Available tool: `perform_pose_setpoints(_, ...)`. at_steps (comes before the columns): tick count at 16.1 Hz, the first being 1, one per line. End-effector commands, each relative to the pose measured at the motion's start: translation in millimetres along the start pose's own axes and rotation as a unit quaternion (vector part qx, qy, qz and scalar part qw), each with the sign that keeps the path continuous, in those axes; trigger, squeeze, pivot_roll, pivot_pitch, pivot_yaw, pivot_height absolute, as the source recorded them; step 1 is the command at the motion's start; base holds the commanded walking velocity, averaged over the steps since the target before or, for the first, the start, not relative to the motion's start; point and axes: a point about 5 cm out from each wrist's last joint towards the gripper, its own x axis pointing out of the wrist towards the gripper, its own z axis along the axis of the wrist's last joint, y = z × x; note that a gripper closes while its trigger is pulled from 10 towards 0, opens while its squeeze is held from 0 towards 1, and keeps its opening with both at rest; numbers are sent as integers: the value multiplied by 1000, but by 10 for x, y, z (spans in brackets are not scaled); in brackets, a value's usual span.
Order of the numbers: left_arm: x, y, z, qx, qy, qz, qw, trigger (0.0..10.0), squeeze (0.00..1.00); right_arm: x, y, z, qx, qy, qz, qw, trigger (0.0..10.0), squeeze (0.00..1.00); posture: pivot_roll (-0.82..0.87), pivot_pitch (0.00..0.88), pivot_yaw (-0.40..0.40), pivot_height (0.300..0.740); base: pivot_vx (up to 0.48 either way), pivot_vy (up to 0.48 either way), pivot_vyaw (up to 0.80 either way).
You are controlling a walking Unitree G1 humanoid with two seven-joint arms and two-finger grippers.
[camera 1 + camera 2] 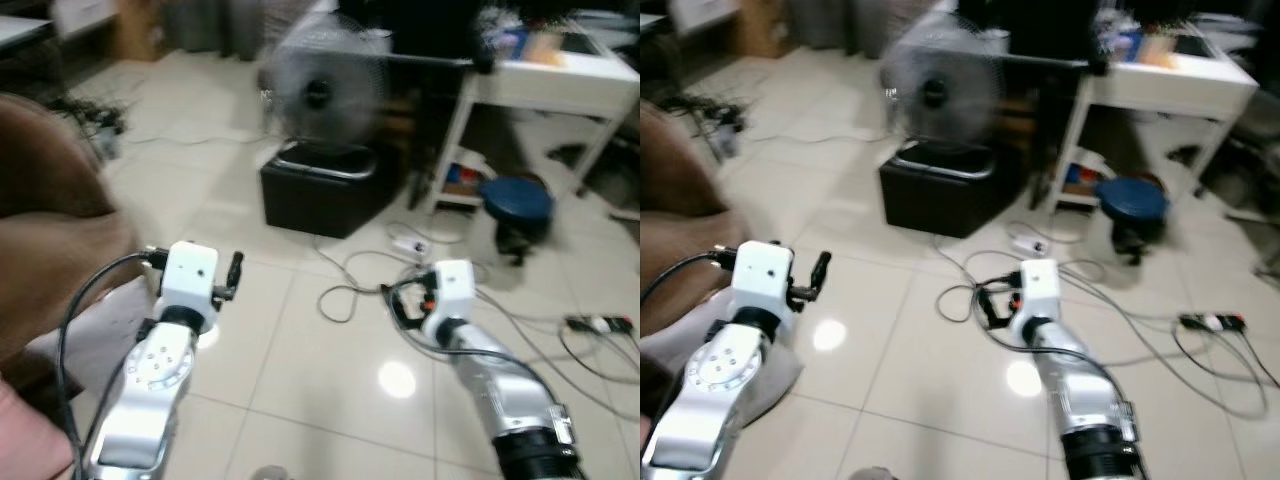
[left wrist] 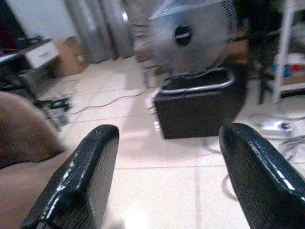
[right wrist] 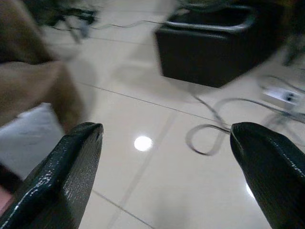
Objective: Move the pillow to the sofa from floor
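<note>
**Both claws empty, pillow low on my left**

Left eye view: I see the left gripper (image 1: 236, 270) and right gripper (image 1: 398, 300) raised over tiled floor (image 1: 300, 350). The pale pillow (image 1: 95, 325) lies on the floor at my left, against the brown sofa (image 1: 50, 220). Ahead stands a fan (image 1: 325, 95) on a black box (image 1: 320, 190), with cables (image 1: 350, 290) trailing.

Right eye view: same scene, blurred; the pillow (image 1: 770, 375) sits under my left arm.

Left wrist view: fingers (image 2: 81, 176) spread wide, nothing between them.

Right wrist view: fingers (image 3: 66, 176) released too; the pillow (image 3: 28, 138) is beside the sofa.

I judge it soft, light and floppy, so I'd pinch deep into a corner or edge, ideally with both claws
</note>
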Motion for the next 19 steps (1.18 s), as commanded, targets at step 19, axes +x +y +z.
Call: perform_pose_setpoints(19, 51, -24, -47, -17, 3, -24, 1000, 10000, 0, -200, -192, 254, -95, -51, -80, 991, 10000, 0, 70, 0, 15, 740, 0, 107, 421)
